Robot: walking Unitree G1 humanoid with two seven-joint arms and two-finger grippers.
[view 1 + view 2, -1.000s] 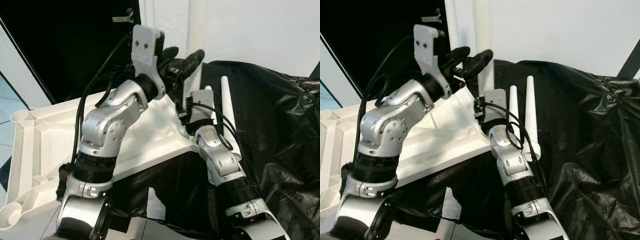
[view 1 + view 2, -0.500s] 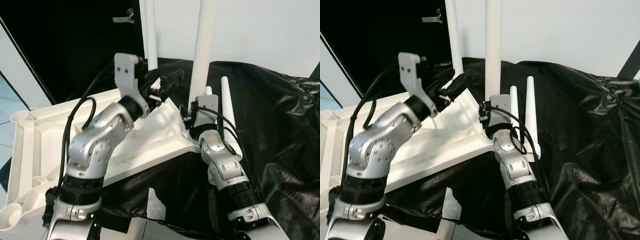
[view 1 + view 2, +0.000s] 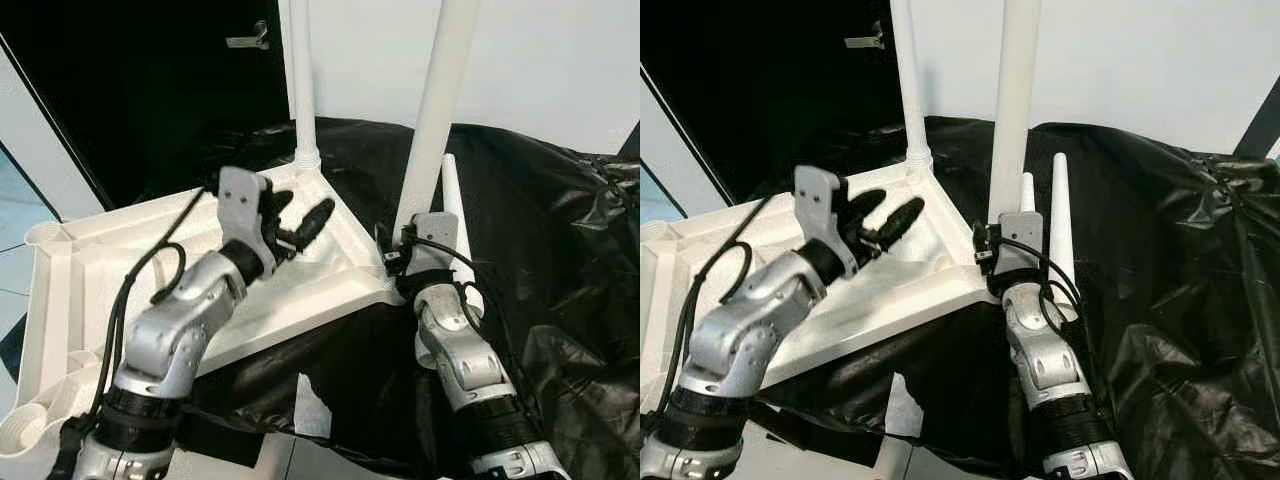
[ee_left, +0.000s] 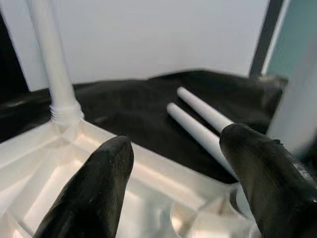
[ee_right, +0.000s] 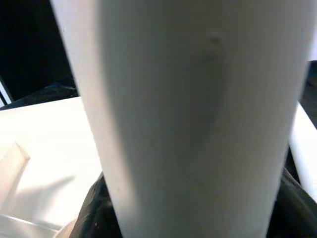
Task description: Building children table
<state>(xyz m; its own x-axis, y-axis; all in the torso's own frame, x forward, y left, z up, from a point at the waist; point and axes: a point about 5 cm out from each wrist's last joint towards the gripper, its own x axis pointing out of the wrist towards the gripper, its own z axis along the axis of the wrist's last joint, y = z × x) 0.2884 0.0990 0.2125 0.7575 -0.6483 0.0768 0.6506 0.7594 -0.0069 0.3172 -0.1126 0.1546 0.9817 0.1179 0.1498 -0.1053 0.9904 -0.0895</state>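
The white tabletop (image 3: 70, 290) lies upside down across the left half of the frame, partly on a black plastic sheet (image 3: 560, 260) that fills the right half. One leg (image 3: 302, 90) already stands screwed into the far corner socket at upper centre. A second, thicker-looking leg (image 3: 440, 100) rises from the near corner at centre right, tilted slightly to the right. Two spare legs (image 4: 198, 119) lie side by side on the sheet just behind that corner.

The risk, as I judge it, is a crooked start: the tilted leg may cross-thread or pop out of its socket if it is turned before it is straightened, and the tabletop, overhanging the sheet, could shift under a sideways push.

The right gripper (image 3: 415, 262) is at the foot of the tilted leg, and the right wrist view has the leg running close between dark finger edges, so it appears clamped on it. The left gripper (image 3: 295, 222) hovers over the underside near the centre, fingers (image 4: 99, 188) spread wide, holding nothing.
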